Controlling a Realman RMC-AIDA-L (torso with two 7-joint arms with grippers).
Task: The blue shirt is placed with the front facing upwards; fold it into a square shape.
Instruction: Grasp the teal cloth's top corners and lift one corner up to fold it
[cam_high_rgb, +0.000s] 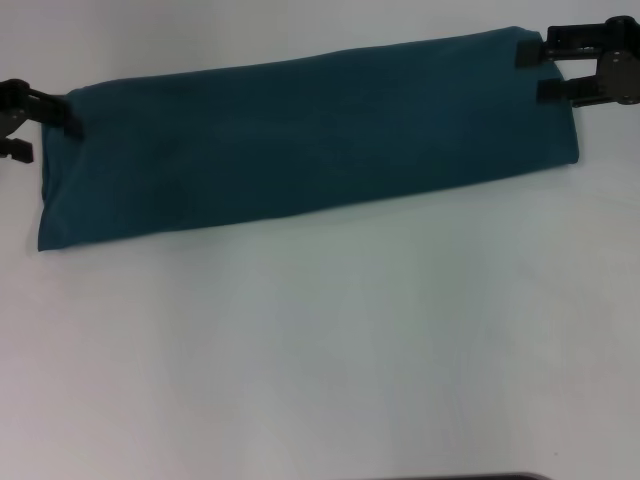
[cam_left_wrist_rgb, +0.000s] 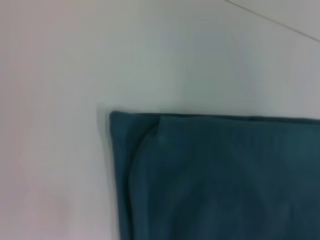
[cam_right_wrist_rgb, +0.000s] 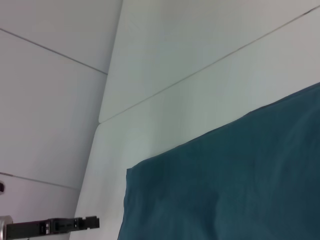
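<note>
the blue shirt (cam_high_rgb: 310, 140), a long band across the table's (cam_high_rgb: 320, 350) far edge, has the left gripper (cam_high_rgb: 45, 125) and right gripper (cam_high_rgb: 545, 70) spread apart at its ends; uneven grips could skew the fold.

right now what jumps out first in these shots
The blue shirt jumps out: folded into a long band with no lettering showing, it stretches across the far part of the white table. The left gripper sits at its left end and the right gripper at its far right corner, fingers apart.
</note>
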